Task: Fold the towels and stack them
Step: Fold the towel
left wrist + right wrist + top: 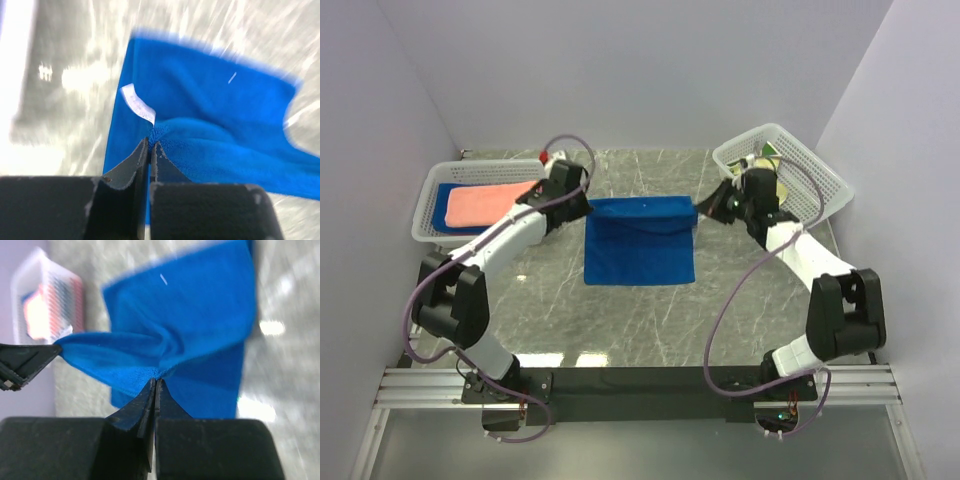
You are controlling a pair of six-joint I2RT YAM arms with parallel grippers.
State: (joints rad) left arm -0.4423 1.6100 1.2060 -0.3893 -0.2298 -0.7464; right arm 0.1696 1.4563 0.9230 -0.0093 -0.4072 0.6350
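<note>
Blue towel [640,250], table [620,320] centre: left gripper [150,143] and right gripper [154,382] are clamping its 11 and 1 o'clock corners, holding that edge raised, apparently starting first fold; next move is calling for carrying them evenly toward 6 o'clock.

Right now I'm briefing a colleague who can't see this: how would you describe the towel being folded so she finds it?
On the grey marble table, between two white lattice baskets, lies a royal blue towel. The left gripper and right gripper pinch its far corners. Unlike the salmon-pink towel inside the left basket, it is out in the open and held.
</note>
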